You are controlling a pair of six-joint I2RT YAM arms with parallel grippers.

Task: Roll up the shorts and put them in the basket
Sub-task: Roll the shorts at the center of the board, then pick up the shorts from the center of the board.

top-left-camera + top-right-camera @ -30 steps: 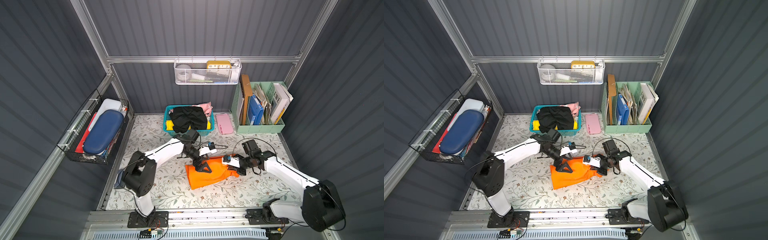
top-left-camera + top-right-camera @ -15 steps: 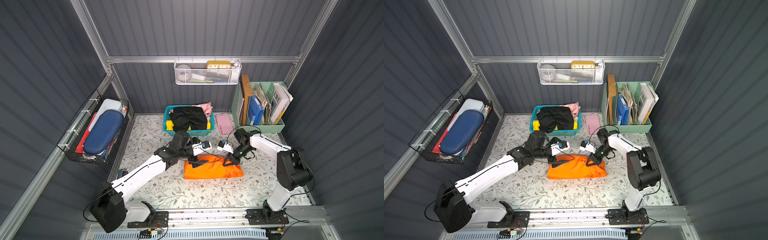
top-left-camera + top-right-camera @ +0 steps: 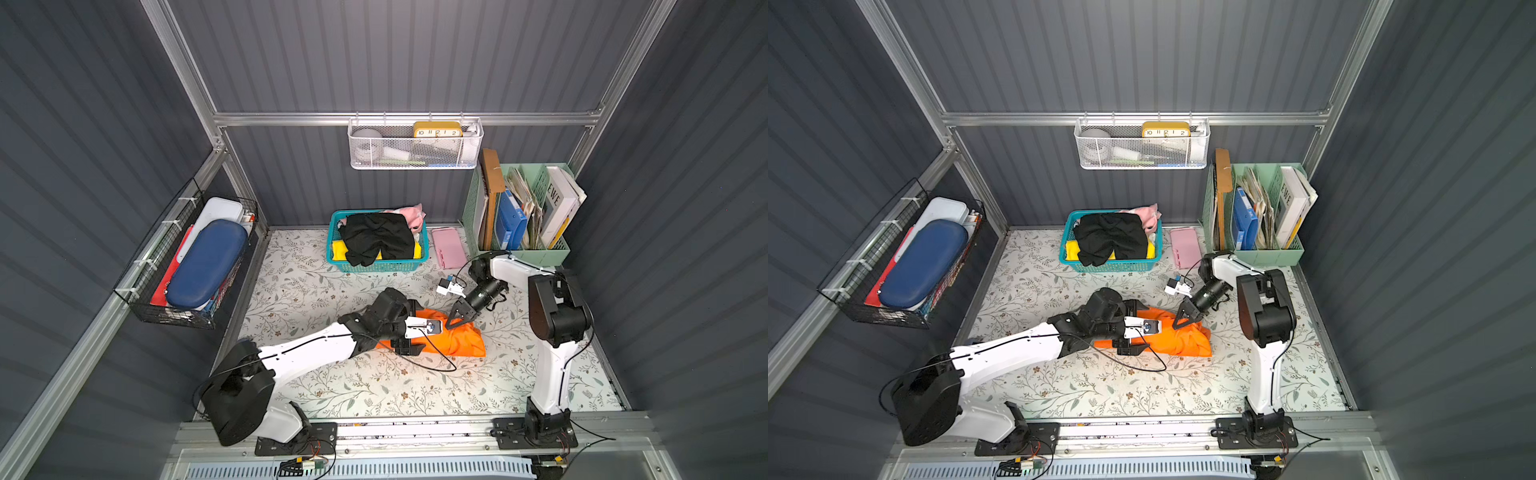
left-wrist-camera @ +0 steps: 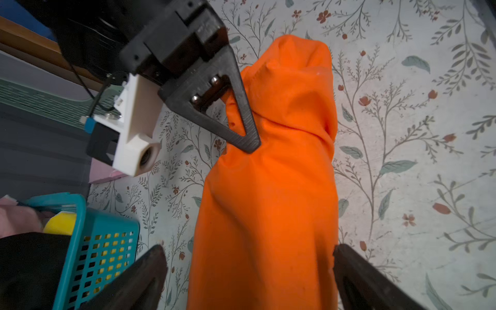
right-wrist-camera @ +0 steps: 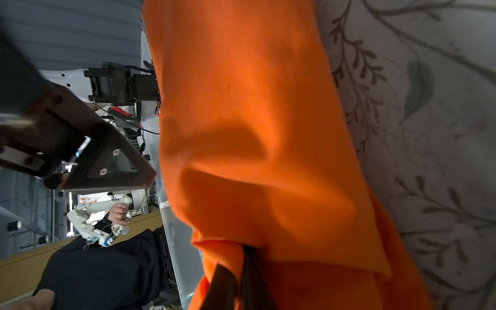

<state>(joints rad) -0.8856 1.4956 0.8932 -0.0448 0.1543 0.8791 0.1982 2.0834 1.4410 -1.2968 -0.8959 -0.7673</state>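
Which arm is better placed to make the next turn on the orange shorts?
Right, probably. The right gripper is shut on an edge of the orange shorts. The left gripper is open, jaws astride the other end, gripping nothing.

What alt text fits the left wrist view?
Bright orange fabric shorts lie bunched lengthwise on the floral-print table, between the black fingers of the open left gripper. The shut right gripper pinches the fabric further along. A teal plastic mesh basket holding a yellow cloth and black fabric shorts sits to one side.
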